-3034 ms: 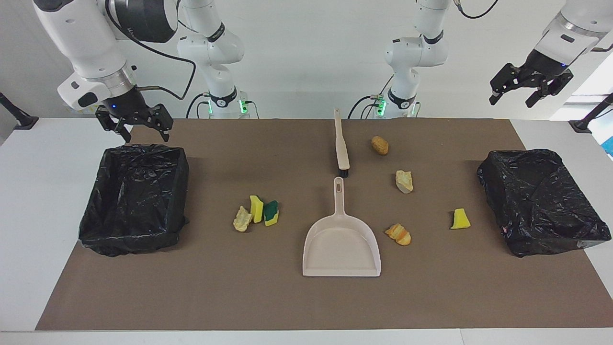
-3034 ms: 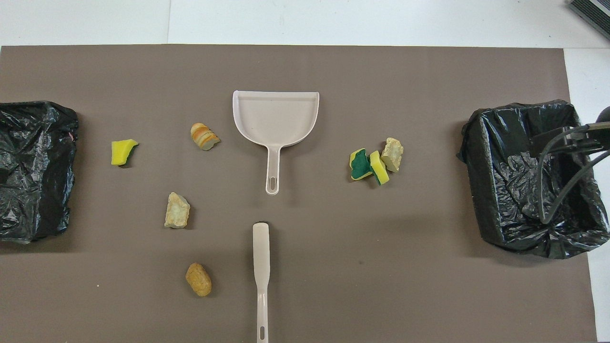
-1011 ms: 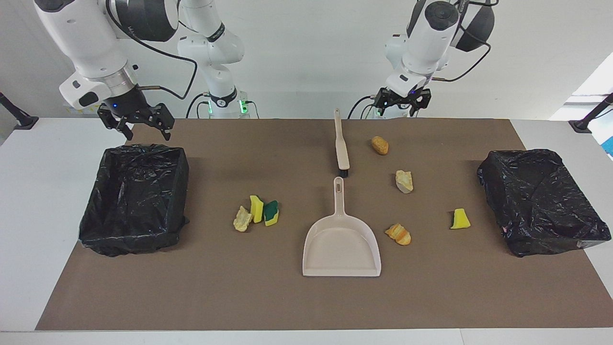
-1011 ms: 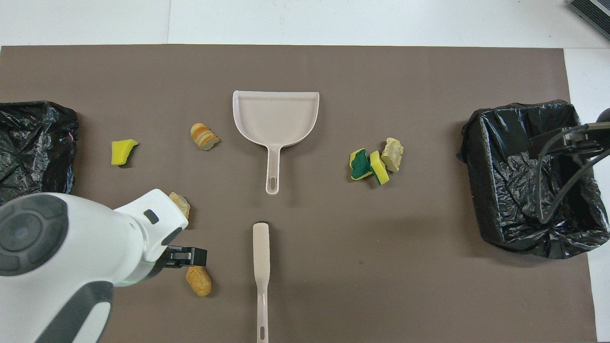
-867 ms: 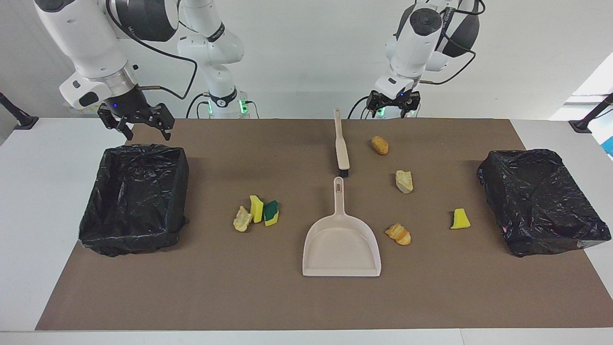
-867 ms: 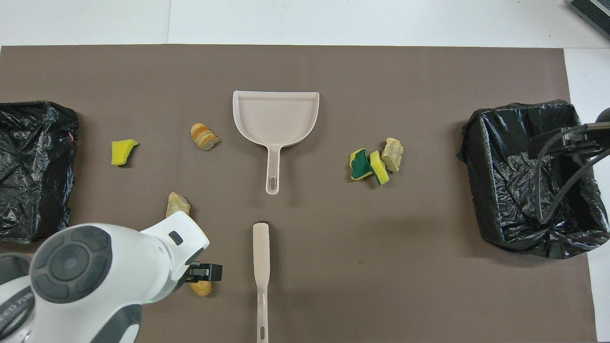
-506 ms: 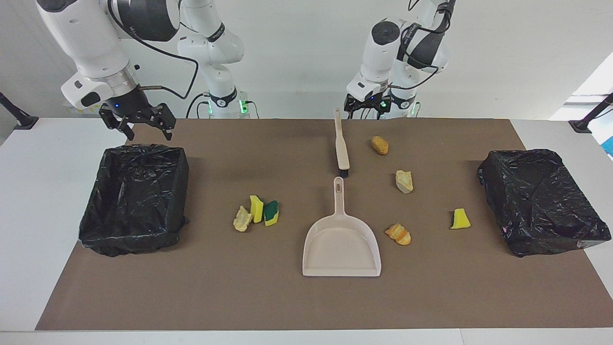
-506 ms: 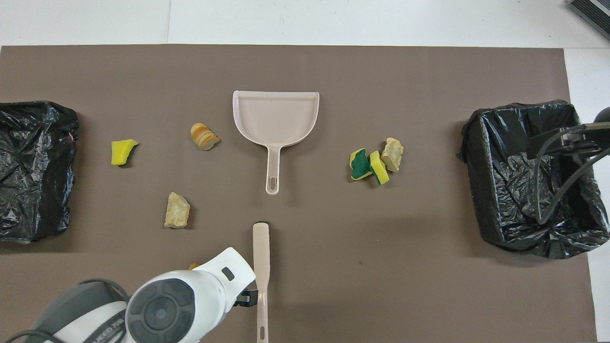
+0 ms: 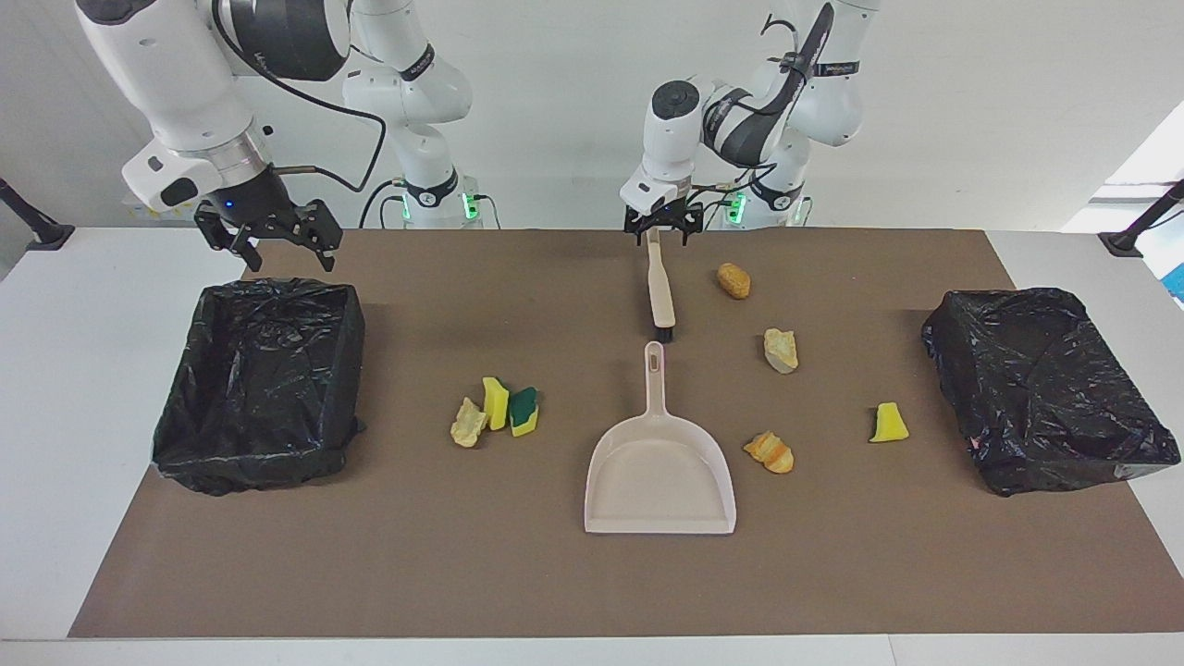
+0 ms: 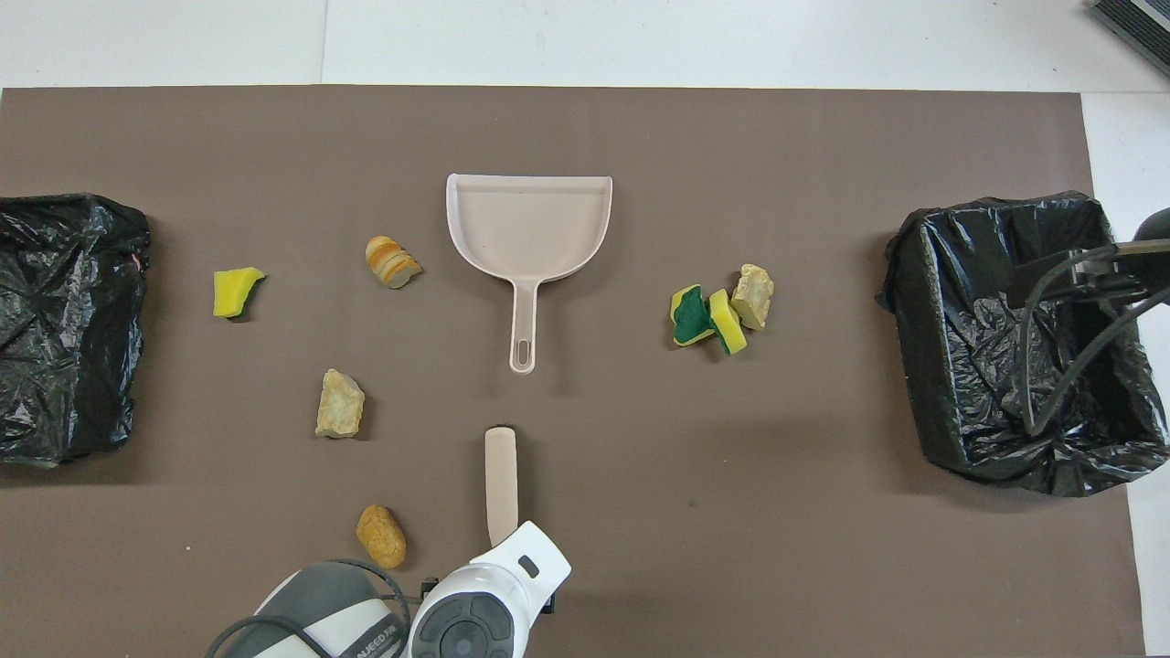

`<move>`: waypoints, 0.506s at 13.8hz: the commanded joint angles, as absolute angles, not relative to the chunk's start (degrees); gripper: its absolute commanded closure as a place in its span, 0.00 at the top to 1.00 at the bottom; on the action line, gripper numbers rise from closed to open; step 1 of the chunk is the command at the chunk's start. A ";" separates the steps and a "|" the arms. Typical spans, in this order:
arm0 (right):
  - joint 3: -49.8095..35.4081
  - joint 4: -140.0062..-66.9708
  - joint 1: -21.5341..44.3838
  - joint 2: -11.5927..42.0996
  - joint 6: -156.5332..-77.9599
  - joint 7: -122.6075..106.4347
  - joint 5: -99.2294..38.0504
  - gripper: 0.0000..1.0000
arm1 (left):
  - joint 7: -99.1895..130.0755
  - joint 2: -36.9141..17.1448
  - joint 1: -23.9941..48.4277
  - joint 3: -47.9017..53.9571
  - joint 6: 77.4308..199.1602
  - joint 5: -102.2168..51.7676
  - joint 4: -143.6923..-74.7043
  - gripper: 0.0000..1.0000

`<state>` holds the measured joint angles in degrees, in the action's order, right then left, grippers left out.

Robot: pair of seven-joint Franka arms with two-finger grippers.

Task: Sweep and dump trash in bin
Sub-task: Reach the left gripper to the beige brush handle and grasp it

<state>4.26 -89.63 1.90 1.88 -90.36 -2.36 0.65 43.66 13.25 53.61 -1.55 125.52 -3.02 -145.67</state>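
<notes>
Noting dustpan (image 9: 659, 481) lying flat mid-mat, handle pointing toward the robots. Finding brush (image 9: 660, 291) in line with that handle, nearer the robots than the dustpan, bristles just short of the handle tip, not touching.

Logging trash, seven bits, all lying on the mat outside the dustpan:
- toward the right arm's end from the dustpan: pale chunk (image 9: 468, 422), yellow sponge (image 9: 495, 402) and green-backed sponge (image 9: 524, 411), bunching together.
- toward the left arm's end: orange chunk (image 9: 770, 452) just beside the pan; tan chunk (image 9: 780, 351) and brown roll (image 9: 733, 280) nearer the robots; sponge wedge (image 9: 890, 423) farther out.

Seeing nothing standing between brush and dustpan. Noting two black-lined bins, one (image 9: 185, 444) at the right arm's end, the other (image 9: 1045, 388) at the left arm's end, both well apart from the dustpan.

Recording brown mat (image 9: 555, 573) covering a white table (image 9: 55, 370); white wall rising at the robots' end.

Comparing with a second ago: finding left gripper (image 9: 660, 237) having swung in from over the brown roll, now sitting low at the brush's handle end, jaws spread and straddling the handle, not visibly clamping it. Finding right gripper (image 9: 277, 250) still waiting over its bin, jaws wide, holding nothing. Seeing trash, brush and dustpan unmoved.
</notes>
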 commanded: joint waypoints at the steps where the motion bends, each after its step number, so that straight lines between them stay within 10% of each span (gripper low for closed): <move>1: 3.96 -92.20 1.76 0.00 -91.93 -1.41 0.35 1.00 | 44.03 13.89 54.67 -2.55 126.04 -2.90 -146.34 0.76; 3: 3.87 -92.29 1.76 0.00 -91.85 -1.41 0.35 1.00 | 43.60 13.89 54.67 -2.55 125.95 -2.90 -146.51 0.68; 7: 3.60 -91.76 3.06 0.35 -91.76 -1.41 1.05 1.00 | 43.33 13.80 54.05 -2.72 125.25 -2.90 -146.16 0.09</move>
